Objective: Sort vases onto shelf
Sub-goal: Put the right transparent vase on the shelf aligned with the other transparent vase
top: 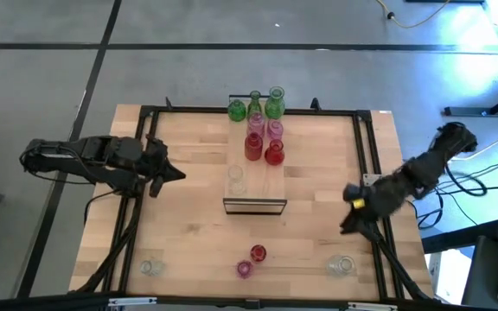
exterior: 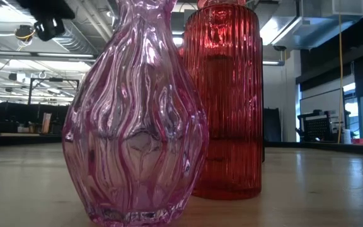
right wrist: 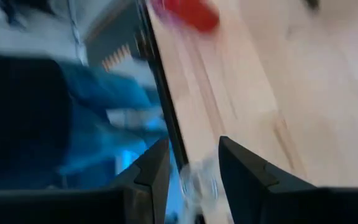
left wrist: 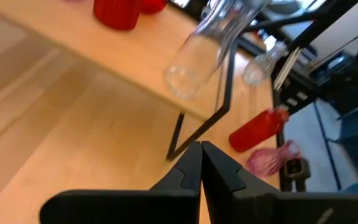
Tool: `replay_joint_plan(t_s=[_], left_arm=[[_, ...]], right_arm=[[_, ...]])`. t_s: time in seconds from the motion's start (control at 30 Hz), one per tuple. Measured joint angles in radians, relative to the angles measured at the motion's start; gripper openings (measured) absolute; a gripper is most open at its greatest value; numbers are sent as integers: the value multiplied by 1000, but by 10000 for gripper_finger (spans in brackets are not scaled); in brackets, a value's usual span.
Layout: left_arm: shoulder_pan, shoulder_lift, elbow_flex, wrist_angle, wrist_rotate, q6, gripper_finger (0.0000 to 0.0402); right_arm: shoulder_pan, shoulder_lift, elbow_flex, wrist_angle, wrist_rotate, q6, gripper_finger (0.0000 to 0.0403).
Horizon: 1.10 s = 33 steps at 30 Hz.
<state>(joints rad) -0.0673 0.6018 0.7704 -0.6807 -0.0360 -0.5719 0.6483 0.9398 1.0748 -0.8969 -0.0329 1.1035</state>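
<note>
1. At the left edge of the high view, the left arm reaches in level over the light wooden table [top: 188, 220], its dark links bent in a flat zigzag and its end effector [top: 176, 174] pointing toward the centre of the frame.
2. That left end effector [left wrist: 201, 163] is clenched on nothing: in the left wrist view its two dark fingers meet tip to tip.
3. On the right side of the high view, the right arm slants down from the upper right, wrist lowest, with the right end effector [top: 350, 225] at the table's right rail.
4. In the right wrist view the right end effector [right wrist: 194, 163] has its fingers parted, with a blurred clear shape between them; they do not grip it.
5. Up the centre of the high view lies the long light-wood shelf with a dark-framed end [top: 266, 183].
6. On its far part stand three green glass vases [top: 255, 105], two pink glass vases [top: 264, 126] and two red glass vases [top: 264, 151], closely grouped; one clear glass vase [top: 236, 180] stands nearer the dark end.
7. Along the bottom of the high view, on the table, are a clear glass vase at lower left [top: 151, 268], a red ribbed vase [top: 258, 253] just beside a pink wavy vase [top: 245, 269], and a clear glass vase at lower right [top: 342, 265].
8. Filling the low view, the pink wavy vase [exterior: 137, 120] stands in front of the red ribbed vase [exterior: 227, 101].
</note>
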Motion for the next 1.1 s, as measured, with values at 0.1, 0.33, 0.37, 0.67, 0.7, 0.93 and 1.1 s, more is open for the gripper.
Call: replay_joint_plan(t_s=[0.1, 0.33, 0.37, 0.67, 0.7, 0.93, 1.1], left_arm=[[0, 0, 0, -44, 0, -2, 0], [0, 0, 0, -51, -41, -24, 0], [0, 0, 0, -51, -53, -24, 0], [0, 0, 0, -49, -105, -24, 0], [0, 0, 0, -49, -104, -24, 0], [0, 0, 0, -40, -105, -24, 0], [0, 0, 0, -35, -103, -29, 0]], right_arm=[[127, 42, 0, -38, 40, 63, 122], [305, 164, -1, -87, 113, 243, 122], [326, 181, -1, -84, 121, 264, 122], [388, 311, -1, -7, 156, 383, 122], [387, 320, -1, 4, 157, 383, 122], [380, 354, -80, 90, 121, 456, 122], [380, 339, -96, 114, 161, 484, 122]])
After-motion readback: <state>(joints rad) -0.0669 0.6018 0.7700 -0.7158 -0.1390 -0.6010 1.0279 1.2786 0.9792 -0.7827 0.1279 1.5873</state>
